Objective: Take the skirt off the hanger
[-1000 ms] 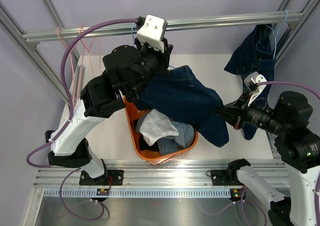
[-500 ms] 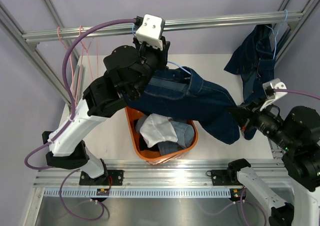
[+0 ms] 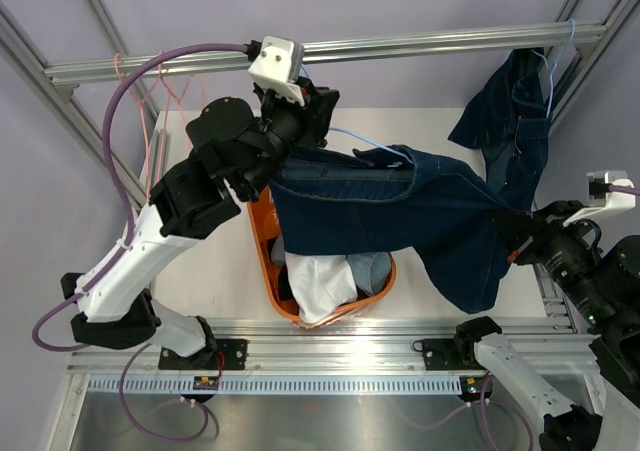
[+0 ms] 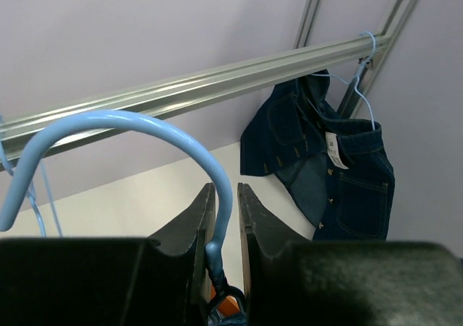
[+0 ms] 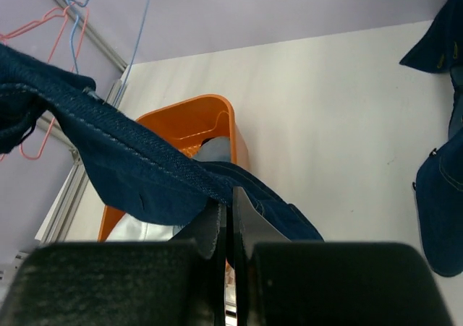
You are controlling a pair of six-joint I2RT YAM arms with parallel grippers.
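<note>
My left gripper [image 4: 226, 190] is clenched on the neck of a light-blue hanger [image 4: 130, 118], whose hook sticks up past the fingers, close to the back rail [image 3: 450, 43]. My right gripper [image 5: 228, 199] is clamped on the stitched edge of a dark denim garment [image 3: 400, 211], out at the right side of the table [image 3: 215, 271]. That dark denim garment hangs taut between my two arms. Its top end is at the light-blue hanger, its far end is pinched by the right fingers, and the lower part droops past the right gripper. The skirt [image 3: 372, 268], going by the light-blue hanger, is that dark denim in my right grip. It is stretched above the orange basket [image 3: 262, 256]. In the top view it sits between the two grippers and the right one holds it. The left gripper is at its hanger toward the rail, and the right gripper is at its far end. The pink hangers [image 5: 43, 22] hang on the rail at the far left, well apart from the basket and both grippers, and none of them goes with the skirt. Another dark denim piece [image 3: 505, 111] hangs from the rail at the right on its own light-blue wire, near my right arm.
</note>
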